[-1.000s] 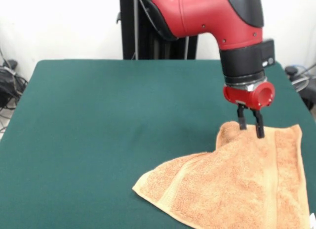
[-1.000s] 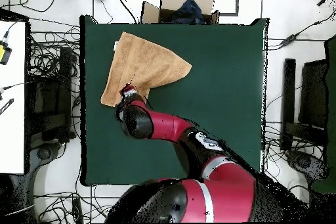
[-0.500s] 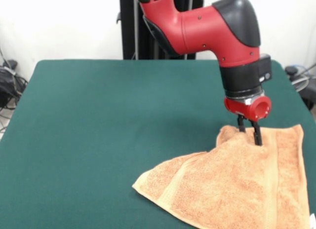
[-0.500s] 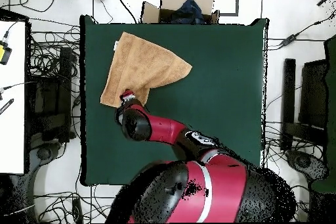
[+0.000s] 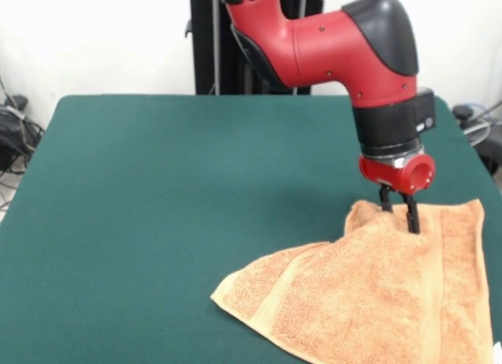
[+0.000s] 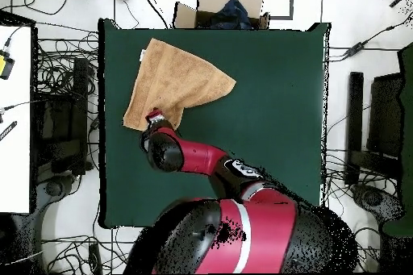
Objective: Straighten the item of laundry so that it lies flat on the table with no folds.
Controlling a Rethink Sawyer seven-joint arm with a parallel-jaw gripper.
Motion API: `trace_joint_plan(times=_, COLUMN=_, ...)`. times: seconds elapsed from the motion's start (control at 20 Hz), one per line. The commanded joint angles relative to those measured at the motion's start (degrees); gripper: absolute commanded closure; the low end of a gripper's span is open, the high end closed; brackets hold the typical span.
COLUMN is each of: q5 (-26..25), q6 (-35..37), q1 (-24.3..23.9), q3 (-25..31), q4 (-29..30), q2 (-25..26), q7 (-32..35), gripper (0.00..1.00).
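sinking lower than a second ago, the gripper [image 5: 400, 212] is reaching open into the towel's [image 5: 376, 293] bunched fold at right, bench [image 5: 172, 191] bare elsewhere.

A plain white wall [image 5: 94, 34] is standing behind the scene, evenly lit. A pale floor [image 6: 355, 10] is showing around all four edges of the green surface [image 6: 274, 110], with black cables [image 6: 60, 70] trailing over it along the left edge. An open cardboard box [image 6: 219, 6] holding something dark is sitting just beyond the top edge. A white desk [image 6: 14, 118] is lying at the far left, and dark equipment [image 6: 379, 127] is standing at the right.
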Motion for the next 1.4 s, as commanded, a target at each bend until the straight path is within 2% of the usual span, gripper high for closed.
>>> trace_joint_plan(times=0.05, q5=3.3, q6=-0.7, q1=5.5, q3=-6.4, q4=-13.4, q2=12.9, q7=1.3, gripper=0.00)
trace_joint_plan(times=0.2, q5=5.3, q6=0.4, q1=8.8, q3=-10.7, q4=-13.3, q2=12.1, q7=1.2, gripper=0.00)
trace_joint_plan(times=0.25, q5=4.9, q6=1.4, q1=8.8, q3=-10.9, q4=-13.5, q2=12.1, q7=1.7, gripper=1.00)
trace_joint_plan(times=0.4, q5=5.8, q6=5.6, q1=9.2, q3=-11.4, q4=-13.1, q2=11.6, q7=1.7, gripper=1.00)
trace_joint_plan(times=0.65, q5=4.4, q6=9.5, q1=8.2, q3=-11.6, q4=-11.4, q2=11.1, q7=1.6, gripper=1.00)
trace_joint_plan(times=1.4, q5=1.7, q6=19.2, q1=11.8, q3=-20.2, q4=-10.1, q2=9.2, q7=1.2, gripper=1.00)
